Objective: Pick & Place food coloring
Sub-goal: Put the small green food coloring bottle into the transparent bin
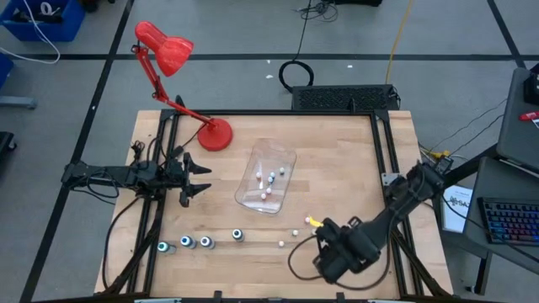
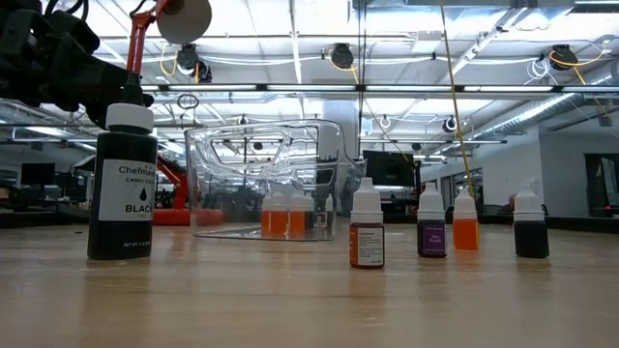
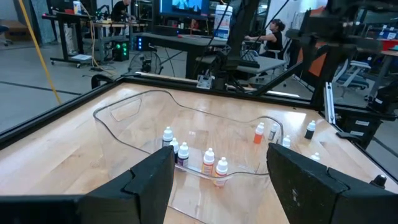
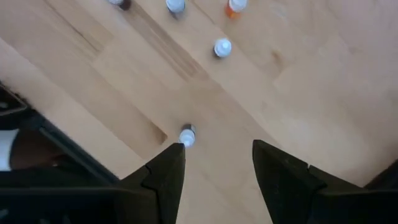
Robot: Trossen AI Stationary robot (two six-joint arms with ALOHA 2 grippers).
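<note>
Bottles (image 1: pixel 268 180) in tub (image 1: pixel 284 155), others (image 1: pixel 186 242) outside

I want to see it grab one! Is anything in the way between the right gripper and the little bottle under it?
Nothing visible is. The right gripper is open above bare wood, and the small white-capped bottle stands just off one fingertip. The other bottles stand farther away.

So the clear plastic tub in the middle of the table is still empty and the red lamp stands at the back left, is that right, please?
Not quite. The clear plastic tub is not empty: the left wrist view shows several small white-capped bottles standing inside it, and the high view shows them too. The rest holds: the tub is mid-table and the red lamp stands at the back left.
</note>
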